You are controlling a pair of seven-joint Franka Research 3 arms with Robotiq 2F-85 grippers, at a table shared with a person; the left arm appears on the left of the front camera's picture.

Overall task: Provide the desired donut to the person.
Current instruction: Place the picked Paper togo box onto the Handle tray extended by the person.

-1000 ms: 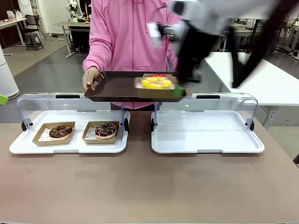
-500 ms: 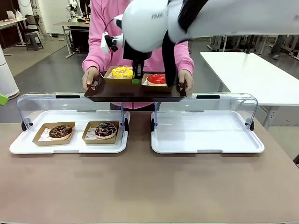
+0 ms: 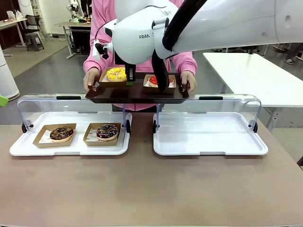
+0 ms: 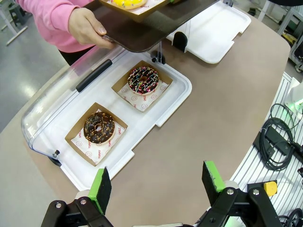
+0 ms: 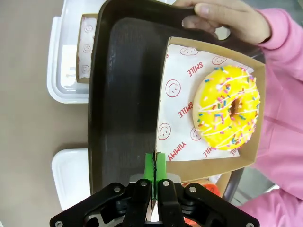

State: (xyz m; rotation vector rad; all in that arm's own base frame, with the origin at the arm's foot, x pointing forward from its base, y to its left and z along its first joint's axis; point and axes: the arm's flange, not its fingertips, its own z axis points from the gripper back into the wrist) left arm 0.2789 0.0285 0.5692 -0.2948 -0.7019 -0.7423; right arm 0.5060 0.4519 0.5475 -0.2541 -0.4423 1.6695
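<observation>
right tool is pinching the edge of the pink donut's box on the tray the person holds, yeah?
Not quite: the donut is yellow with sprinkles, not pink, as the right wrist view shows. The rest holds: the right tool is pinching the edge of its box on the tray the person holds.

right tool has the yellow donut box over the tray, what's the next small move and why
Probably open the right tool and let go. Its pads are pinched shut on the edge of the cardboard box holding the yellow donut, and that box looks to be resting on the dark tray the person's hand holds, beside the red donut. Then lift clear.
</observation>
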